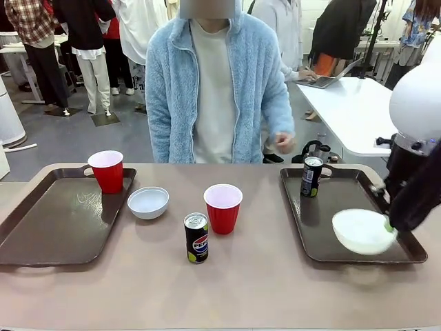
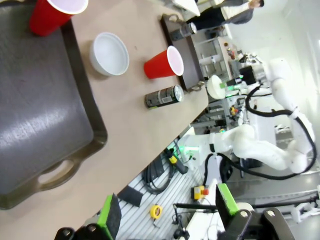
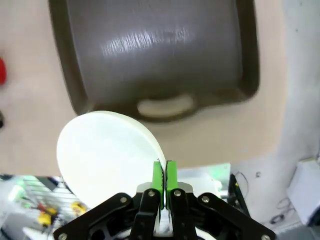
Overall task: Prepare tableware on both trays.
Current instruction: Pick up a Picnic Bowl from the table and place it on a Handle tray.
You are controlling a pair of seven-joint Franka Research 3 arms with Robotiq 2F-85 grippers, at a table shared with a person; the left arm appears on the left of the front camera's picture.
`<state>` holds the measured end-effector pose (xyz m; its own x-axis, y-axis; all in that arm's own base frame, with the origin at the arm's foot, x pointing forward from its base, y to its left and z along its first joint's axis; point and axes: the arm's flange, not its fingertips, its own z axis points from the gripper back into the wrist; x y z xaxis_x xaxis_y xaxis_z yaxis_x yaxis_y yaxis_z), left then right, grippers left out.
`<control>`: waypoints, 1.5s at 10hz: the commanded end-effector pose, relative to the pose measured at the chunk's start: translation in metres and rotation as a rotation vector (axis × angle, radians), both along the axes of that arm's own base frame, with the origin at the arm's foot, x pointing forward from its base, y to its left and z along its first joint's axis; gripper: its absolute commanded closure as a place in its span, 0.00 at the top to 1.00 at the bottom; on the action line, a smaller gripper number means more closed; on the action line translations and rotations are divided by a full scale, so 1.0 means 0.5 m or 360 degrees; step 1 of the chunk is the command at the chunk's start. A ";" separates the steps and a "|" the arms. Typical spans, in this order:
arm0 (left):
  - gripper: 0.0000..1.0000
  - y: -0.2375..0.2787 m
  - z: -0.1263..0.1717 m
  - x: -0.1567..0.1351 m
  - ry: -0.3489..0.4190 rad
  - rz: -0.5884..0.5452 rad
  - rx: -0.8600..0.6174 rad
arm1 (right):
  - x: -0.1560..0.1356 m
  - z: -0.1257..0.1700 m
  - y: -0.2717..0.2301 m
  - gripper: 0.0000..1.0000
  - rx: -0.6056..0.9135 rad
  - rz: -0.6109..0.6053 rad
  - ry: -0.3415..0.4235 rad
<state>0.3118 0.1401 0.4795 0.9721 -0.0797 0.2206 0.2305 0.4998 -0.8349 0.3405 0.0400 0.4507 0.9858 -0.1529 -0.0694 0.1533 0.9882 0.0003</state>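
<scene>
**Seat the bowl flat before letting go**

Gripping a white bowl (image 1: 362, 231) by its rim with the right fingers (image 3: 157, 175), pressed together on the thin wall. Holding it off to one side of the tips, seemingly tilted, above the near end of the right tray (image 1: 337, 196), close to the handle and, by the look of it, not yet resting on anything. Carry it on ahead of the tips, past the rim and over bare tray floor. Level it, then lower slowly and straight down until seated flat. Only then part the fingers, and lift straight off the rim to avoid tipping it. Go gently: pinched at one edge, likely to swing. No worry from the can (image 1: 311, 176) at the tray's far corner, well apart from the fingers. Leave the left fingers (image 2: 111, 216) alone: spread wide, empty, off to the side of the left tray (image 2: 40, 115), with a second bowl (image 2: 110, 52), a cup (image 2: 162, 62) and another can (image 2: 164, 96) on the counter (image 2: 135, 125) beyond the tips.
</scene>
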 end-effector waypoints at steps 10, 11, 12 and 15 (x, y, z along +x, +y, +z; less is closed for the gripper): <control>1.00 0.001 0.002 0.000 -0.0009 -0.0005 -0.0010 | 0.282 -0.185 -0.095 0.00 0.0153 -0.0323 -0.0055; 1.00 0.001 0.002 0.000 -0.0009 -0.0005 -0.0010 | 0.281 -0.189 -0.096 0.00 0.0150 -0.0330 -0.0050; 1.00 0.001 0.002 0.000 -0.0009 -0.0005 -0.0010 | 0.275 -0.189 -0.096 0.00 0.0149 -0.0328 -0.0043; 1.00 0.001 0.002 0.000 -0.0009 -0.0005 -0.0010 | 0.205 -0.122 -0.056 1.00 0.0128 -0.0246 -0.0109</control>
<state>0.3118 0.1401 0.4793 0.9722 -0.0798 0.2203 0.2303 0.4995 -0.8351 0.4679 -0.0002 0.3749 0.9498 -0.3109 -0.0349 0.3127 0.9469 0.0746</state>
